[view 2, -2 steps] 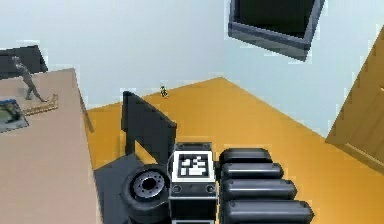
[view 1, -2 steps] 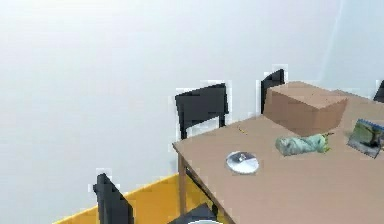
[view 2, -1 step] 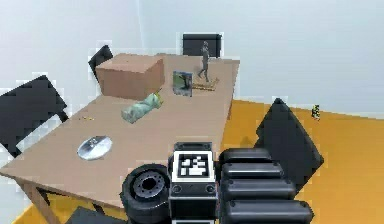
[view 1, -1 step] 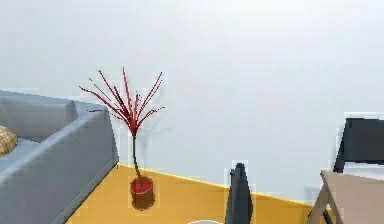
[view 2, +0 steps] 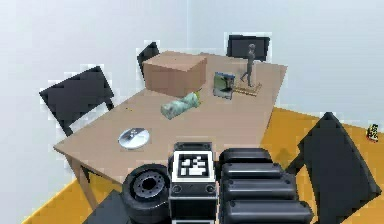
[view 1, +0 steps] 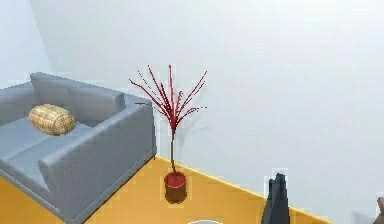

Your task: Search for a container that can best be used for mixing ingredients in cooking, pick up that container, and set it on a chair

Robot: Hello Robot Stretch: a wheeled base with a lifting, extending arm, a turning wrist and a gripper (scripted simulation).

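Note:
A grey round shallow dish (view 2: 133,137) lies near the front left corner of a brown wooden table (view 2: 235,120). Dark chairs stand around the table: one at the left (view 2: 78,97), two at the far end (view 2: 148,52) (view 2: 247,46), and one at the right (view 2: 335,165). At the arm side view's bottom, a white square with black marks (view 2: 192,166) sits on the arm's dark ribbed bar (view 2: 255,188). Left of it is the gripper's dark round body (view 2: 150,190). Its far end cannot be made out, so I cannot tell whether it holds anything.
On the table stand a cardboard box (view 2: 175,70), a greenish object lying flat (view 2: 181,103), a small framed picture (view 2: 223,85) and a thin figure statue (view 2: 249,68). Ahead are a grey sofa (view 1: 70,145) with a yellow cushion (view 1: 51,119), a red potted plant (view 1: 175,125) and orange floor.

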